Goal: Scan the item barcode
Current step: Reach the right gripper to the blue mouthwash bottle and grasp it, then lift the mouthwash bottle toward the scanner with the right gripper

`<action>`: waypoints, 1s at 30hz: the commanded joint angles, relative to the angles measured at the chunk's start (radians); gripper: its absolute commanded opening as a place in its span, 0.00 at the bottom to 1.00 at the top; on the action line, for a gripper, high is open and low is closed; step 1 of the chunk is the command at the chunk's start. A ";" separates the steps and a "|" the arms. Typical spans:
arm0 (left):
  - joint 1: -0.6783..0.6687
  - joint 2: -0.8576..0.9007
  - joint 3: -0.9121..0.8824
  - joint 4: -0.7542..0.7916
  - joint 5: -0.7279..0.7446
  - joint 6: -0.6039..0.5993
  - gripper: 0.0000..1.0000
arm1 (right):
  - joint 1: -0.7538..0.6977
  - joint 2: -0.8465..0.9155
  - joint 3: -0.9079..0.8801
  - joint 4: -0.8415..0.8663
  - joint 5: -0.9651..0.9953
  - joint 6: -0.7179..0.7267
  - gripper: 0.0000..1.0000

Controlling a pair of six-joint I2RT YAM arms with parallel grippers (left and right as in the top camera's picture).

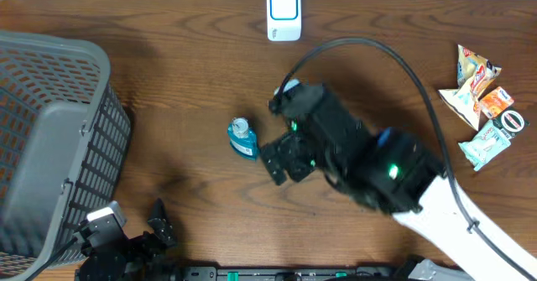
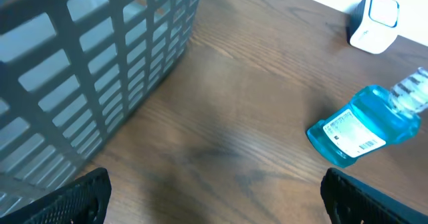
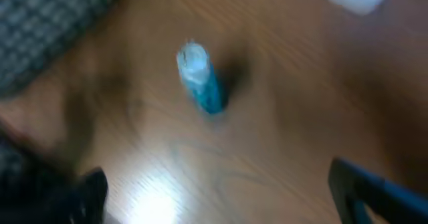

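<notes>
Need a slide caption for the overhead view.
Open right end effector beside the blue bottle; scanner at far edge, gray basket at left.

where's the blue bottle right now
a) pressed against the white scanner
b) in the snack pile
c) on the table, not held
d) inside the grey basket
c, the blue bottle rests on the wooden table, apart from the grey basket and the white scanner.

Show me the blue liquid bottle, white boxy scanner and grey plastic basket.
blue liquid bottle point(image 2: 349, 133), left wrist view, labelled body.
white boxy scanner point(image 1: 284, 11), overhead view, front face.
grey plastic basket point(image 1: 94, 147), overhead view, slatted wall.
</notes>
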 commanded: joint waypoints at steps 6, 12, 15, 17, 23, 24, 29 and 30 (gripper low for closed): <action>-0.004 -0.006 0.006 0.002 0.002 0.016 0.99 | 0.024 0.127 -0.296 0.385 0.101 -0.127 0.99; -0.004 -0.006 0.006 0.002 0.002 0.016 0.99 | 0.020 0.237 -0.296 0.592 0.071 -0.168 0.99; -0.004 -0.006 0.006 0.002 0.002 0.016 0.99 | 0.010 0.313 -0.296 0.642 0.045 -0.168 0.99; -0.004 -0.006 0.006 0.002 0.002 0.016 0.99 | 0.004 0.357 -0.296 0.685 0.051 -0.172 0.99; -0.004 -0.006 0.006 0.002 0.002 0.016 0.99 | -0.002 0.429 -0.296 0.807 0.041 -0.171 0.81; -0.004 -0.006 0.006 0.002 0.002 0.016 0.99 | -0.005 0.433 -0.296 0.816 0.042 -0.171 0.72; -0.004 -0.006 0.006 0.002 0.002 0.016 0.99 | -0.020 0.432 -0.296 0.818 0.040 -0.167 0.30; -0.004 -0.006 0.006 0.002 0.002 0.016 0.99 | -0.020 0.431 -0.295 0.817 0.040 -0.167 0.25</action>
